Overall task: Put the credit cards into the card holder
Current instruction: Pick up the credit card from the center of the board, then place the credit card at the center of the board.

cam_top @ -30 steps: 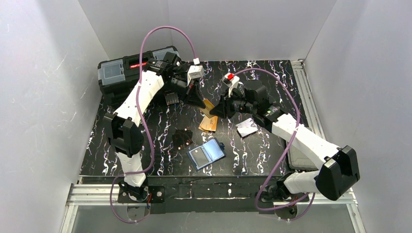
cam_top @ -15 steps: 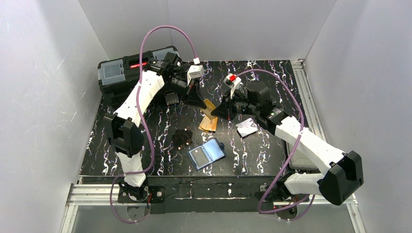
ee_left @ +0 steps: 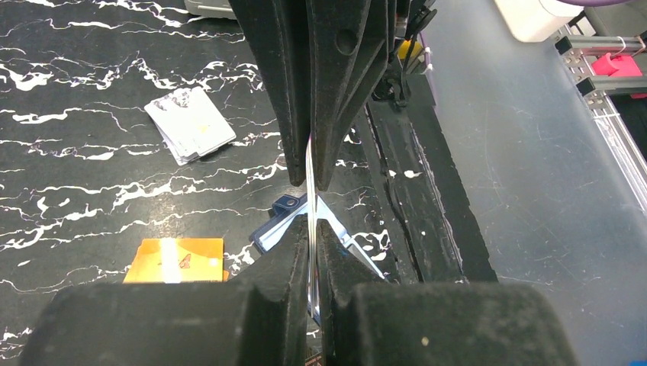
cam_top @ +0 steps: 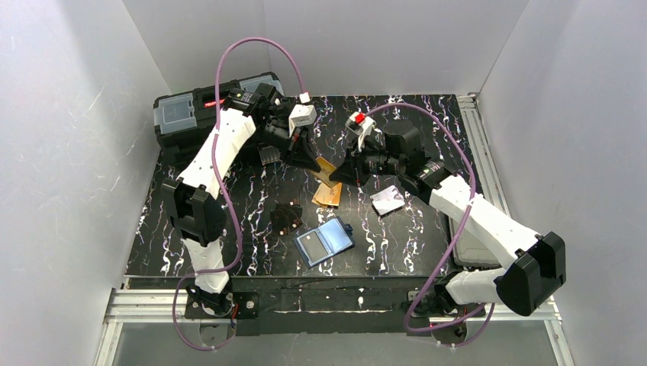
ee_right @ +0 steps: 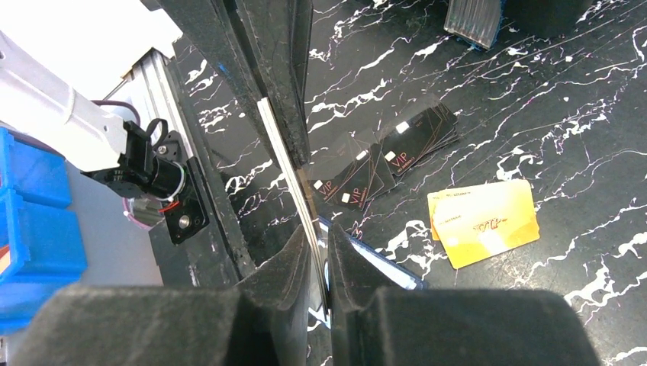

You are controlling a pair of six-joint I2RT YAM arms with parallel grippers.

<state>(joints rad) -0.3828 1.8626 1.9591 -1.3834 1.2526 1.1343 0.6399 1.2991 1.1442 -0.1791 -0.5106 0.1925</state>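
Above the table's middle an orange credit card (cam_top: 327,166) hangs on edge, pinched from both sides. My left gripper (cam_top: 307,157) (ee_left: 312,225) is shut on its thin edge (ee_left: 310,194). From the opposite side my right gripper (cam_top: 342,172) (ee_right: 319,236) is closed on the same card (ee_right: 294,175), which slants between its jaws. A second orange card (cam_top: 328,195) (ee_right: 483,221) lies flat on the table. The whitish card (cam_top: 387,200) (ee_left: 189,123) rests further right. The card holder (cam_top: 325,242) (ee_left: 268,231) (ee_right: 381,263) lies open, light blue side up, near the front.
Black VIP cards (cam_top: 288,217) (ee_right: 389,164) lie fanned left of the holder. A big black toolbox (cam_top: 183,114) stands at the back left, with a small ribbed black block (cam_top: 268,155) by it. Purple cables arc over both arms. White walls enclose the black marbled table (cam_top: 427,122).
The right gripper's jaws have narrowed onto the raised orange card. Both grippers, with the card between them, have drifted slightly toward the back left.
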